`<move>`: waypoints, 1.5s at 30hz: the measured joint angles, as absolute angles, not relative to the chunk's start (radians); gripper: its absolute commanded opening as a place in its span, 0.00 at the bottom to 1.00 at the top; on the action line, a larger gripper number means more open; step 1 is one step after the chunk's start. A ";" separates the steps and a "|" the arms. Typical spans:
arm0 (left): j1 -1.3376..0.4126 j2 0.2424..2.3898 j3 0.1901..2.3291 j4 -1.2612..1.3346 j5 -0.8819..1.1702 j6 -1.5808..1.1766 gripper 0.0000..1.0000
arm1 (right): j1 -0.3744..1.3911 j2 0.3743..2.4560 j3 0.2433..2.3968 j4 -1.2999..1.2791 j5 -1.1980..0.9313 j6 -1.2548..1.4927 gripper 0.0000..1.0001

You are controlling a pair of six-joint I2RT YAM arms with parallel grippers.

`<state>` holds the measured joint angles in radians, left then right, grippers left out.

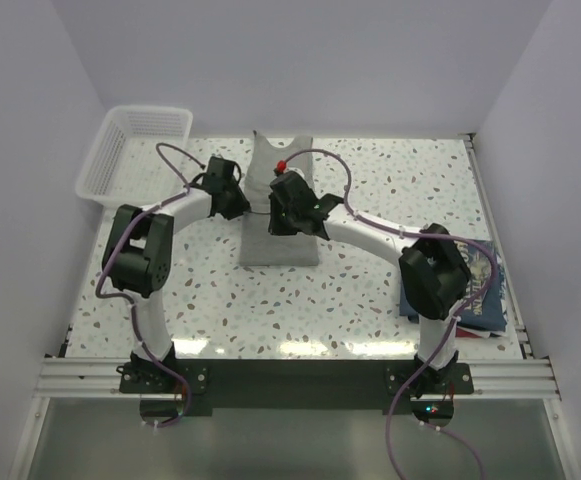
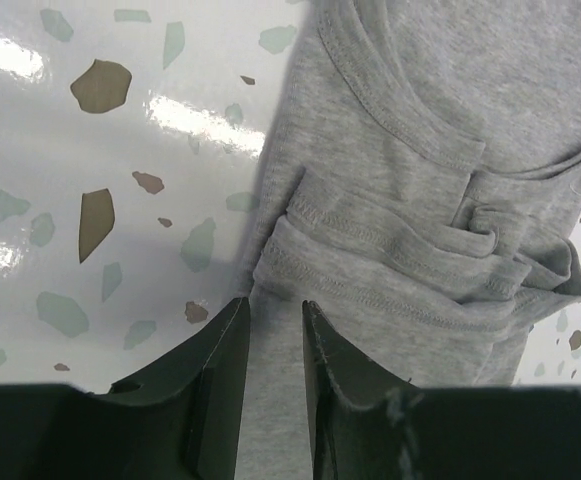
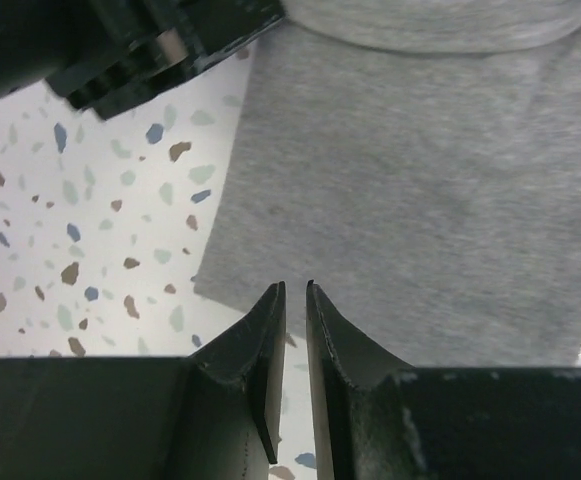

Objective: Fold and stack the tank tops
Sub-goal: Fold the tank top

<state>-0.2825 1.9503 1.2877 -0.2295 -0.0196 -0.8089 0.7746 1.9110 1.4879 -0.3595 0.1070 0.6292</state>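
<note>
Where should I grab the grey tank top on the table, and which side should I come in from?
Probably the left long edge of the grey tank top, at the bunched fold, coming in low from the left over the bare table. The cloth lies flat, so only an edge offers purchase, and the doubled, stitched layers there give the fingers something thicker to pinch.

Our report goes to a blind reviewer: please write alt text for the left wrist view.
A light grey tank top, its folded edges bunched, lies on a speckled table. The two dark fingers of the left gripper sit at its left edge, narrowly apart.
</note>
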 measured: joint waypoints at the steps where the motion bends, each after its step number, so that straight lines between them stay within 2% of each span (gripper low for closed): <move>1: -0.282 1.958 1.294 -0.229 -0.022 -0.811 0.31 | 0.786 1.911 1.488 -0.356 0.104 0.629 0.17; 30: -0.272 2.033 1.382 -0.251 -0.042 -0.827 0.05 | 0.870 2.080 1.418 -0.226 0.061 0.648 0.09; 37: -0.266 2.058 1.424 -0.265 -0.041 -0.819 0.06 | 0.870 2.077 1.390 -0.169 0.060 0.661 0.06; 42: -0.261 2.081 1.456 -0.277 -0.038 -0.809 0.15 | 0.871 2.074 1.377 -0.149 0.060 0.670 0.05; 45: -0.257 2.084 1.464 -0.277 -0.039 -0.800 0.16 | 0.873 2.073 1.370 -0.137 0.061 0.673 0.04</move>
<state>-0.2569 2.0842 1.4643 -0.2771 -0.0391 -0.8001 0.8726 2.0727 1.3701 -0.1368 0.0608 0.6731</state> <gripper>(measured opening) 0.147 0.051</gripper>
